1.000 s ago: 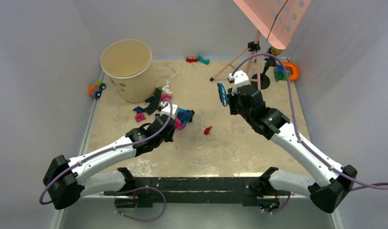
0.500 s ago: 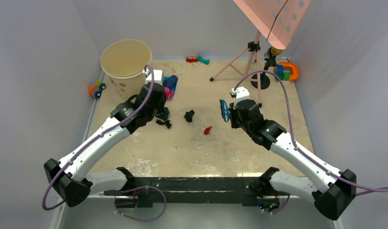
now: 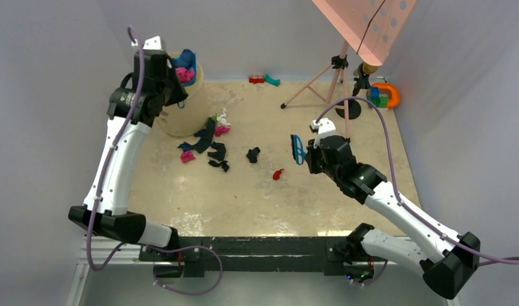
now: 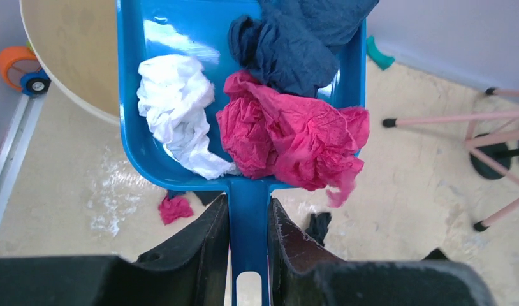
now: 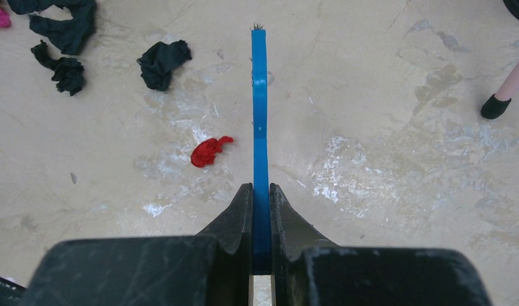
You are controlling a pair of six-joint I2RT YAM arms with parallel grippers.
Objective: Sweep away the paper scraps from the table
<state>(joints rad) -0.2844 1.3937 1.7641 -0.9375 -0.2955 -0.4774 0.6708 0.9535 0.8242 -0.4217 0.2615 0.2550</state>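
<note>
Past the black front rail, the table (image 3: 257,204) showed its mottled beige top. Over its right half the right gripper (image 5: 261,191) was clamped shut on the handle of a thin blue brush (image 5: 260,95), seen edge-on with its bristles pointing away. One red scrap (image 5: 209,151) lay just left of the brush, apart from it, and a black scrap (image 5: 162,62) lay further out on the same side. Beyond these, the loose paper scraps (image 3: 217,152), black, navy and pink, lay clustered near the foot of a beige bin (image 3: 187,115), with those two scraps between them and the brush. The left gripper (image 4: 248,210) was closed around the stem of a blue dustpan (image 4: 180,32), held high at the bin's rim. The pan carried a white wad (image 4: 177,108), a magenta wad (image 4: 289,137) and a navy wad (image 4: 289,44). What lay inside the bin could not be told. An orange and blue toy car (image 4: 18,64) sat at the table's left edge beside the bin. At the far wall lay red and teal blocks (image 3: 263,80), with a pink tripod (image 3: 321,83) to their right. A second before, the dustpan had been down on the table beside the bin. It had since risen to the rim, while the brush had hardly shifted.
</note>
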